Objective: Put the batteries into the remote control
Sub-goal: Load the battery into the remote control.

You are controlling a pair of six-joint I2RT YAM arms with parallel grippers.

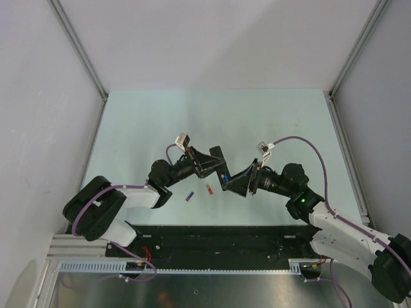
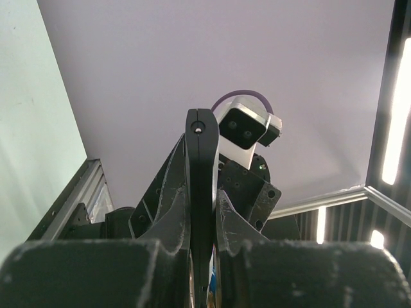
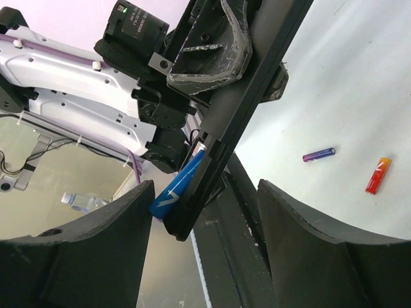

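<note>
The remote control [image 3: 250, 96] is pinched by the left gripper [image 2: 200, 224]. The right gripper [image 3: 205, 199] is spread around its lower end, where the blue battery [image 3: 174, 187] lies. It is best pressed in squarely. 2 more, the purple battery [image 3: 319, 154] and the red-orange battery [image 3: 378, 175], lie on the table [image 1: 192, 122].

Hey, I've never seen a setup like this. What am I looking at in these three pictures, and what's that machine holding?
Two robot arms are bolted to a table. One picture looks down from above; the other two are taken from each wrist. The left hand grips a slim black remote control. The right hand is open at the remote's lower end, where a blue battery sits against it. A purple battery and a red-orange battery lie loose on the table.
</note>
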